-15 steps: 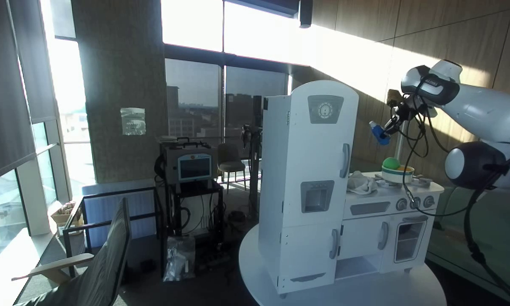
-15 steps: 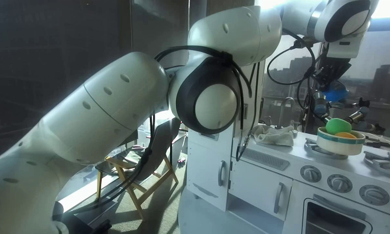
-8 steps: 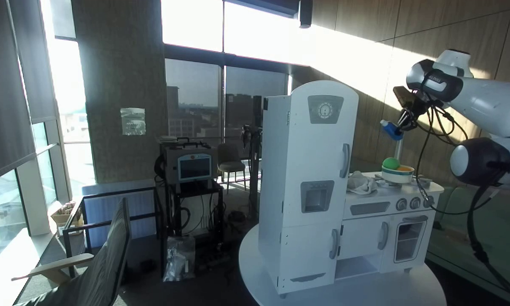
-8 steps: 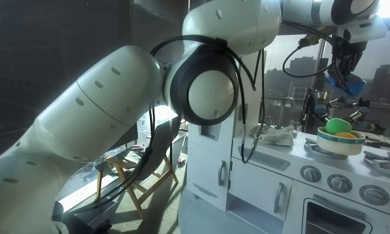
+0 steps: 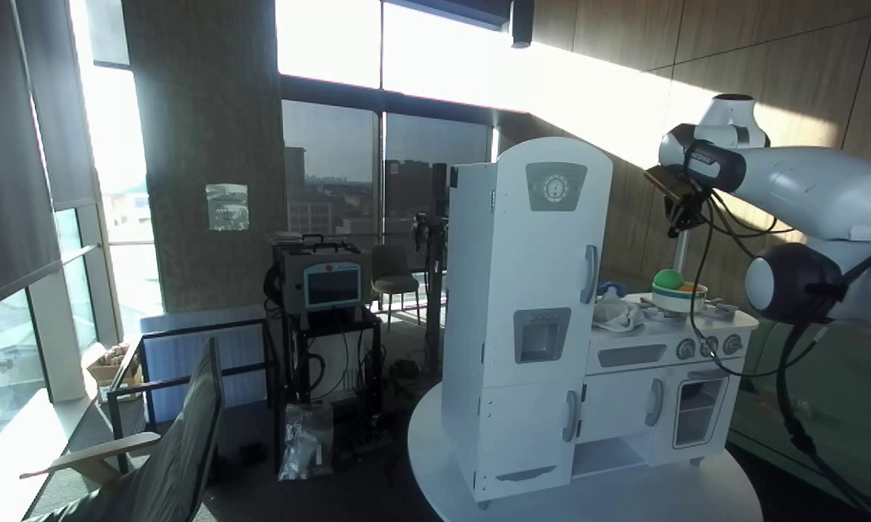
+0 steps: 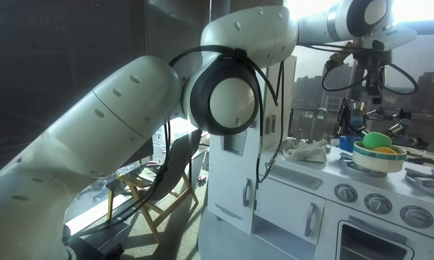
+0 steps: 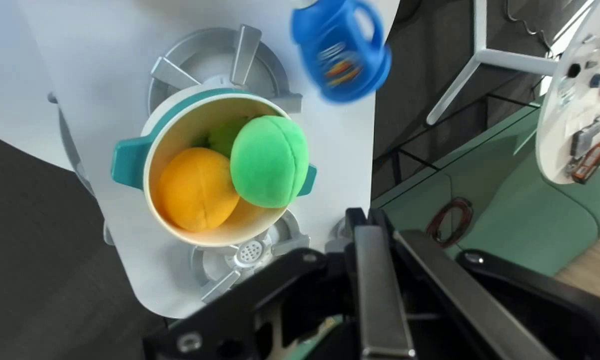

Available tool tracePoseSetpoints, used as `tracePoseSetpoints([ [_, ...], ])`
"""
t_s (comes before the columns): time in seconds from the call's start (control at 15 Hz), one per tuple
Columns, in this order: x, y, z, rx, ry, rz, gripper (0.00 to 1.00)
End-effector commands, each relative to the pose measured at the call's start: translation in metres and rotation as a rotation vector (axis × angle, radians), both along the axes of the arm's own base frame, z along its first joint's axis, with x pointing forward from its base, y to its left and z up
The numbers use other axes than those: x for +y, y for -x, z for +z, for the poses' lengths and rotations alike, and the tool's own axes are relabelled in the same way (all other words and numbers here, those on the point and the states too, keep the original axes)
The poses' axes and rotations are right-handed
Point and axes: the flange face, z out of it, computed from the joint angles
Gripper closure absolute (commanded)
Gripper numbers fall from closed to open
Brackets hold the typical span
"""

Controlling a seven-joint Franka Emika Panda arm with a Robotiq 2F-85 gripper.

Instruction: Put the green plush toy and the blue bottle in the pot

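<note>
From left to right I see the pot, cream with teal band and handles, standing on the white toy stove. It contains an orange plush ball and the green plush toy, smooth, seamed, projecting above the rim. The blue bottle, loop-handled, has left the gripper within the last half second; it is tipped sideways, outside the pot, near the stove's rear edge. Its label is too blurred to read. Gripper fingers: drawn together, apart from the bottle.
</note>
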Motion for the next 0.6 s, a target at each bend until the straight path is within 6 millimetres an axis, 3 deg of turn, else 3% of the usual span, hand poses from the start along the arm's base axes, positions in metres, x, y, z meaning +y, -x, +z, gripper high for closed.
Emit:
tracePoseSetpoints([
  [0.0,0.006,-0.018,-0.001,0.013,0.174,0.084,0.93],
  [0.27,0.008,-0.028,0.0,-0.022,0.243,0.123,0.92],
  [0.4,0.011,-0.021,0.0,0.015,0.175,0.137,0.67],
  [0.53,0.012,-0.014,0.0,0.045,0.128,0.198,0.55],
])
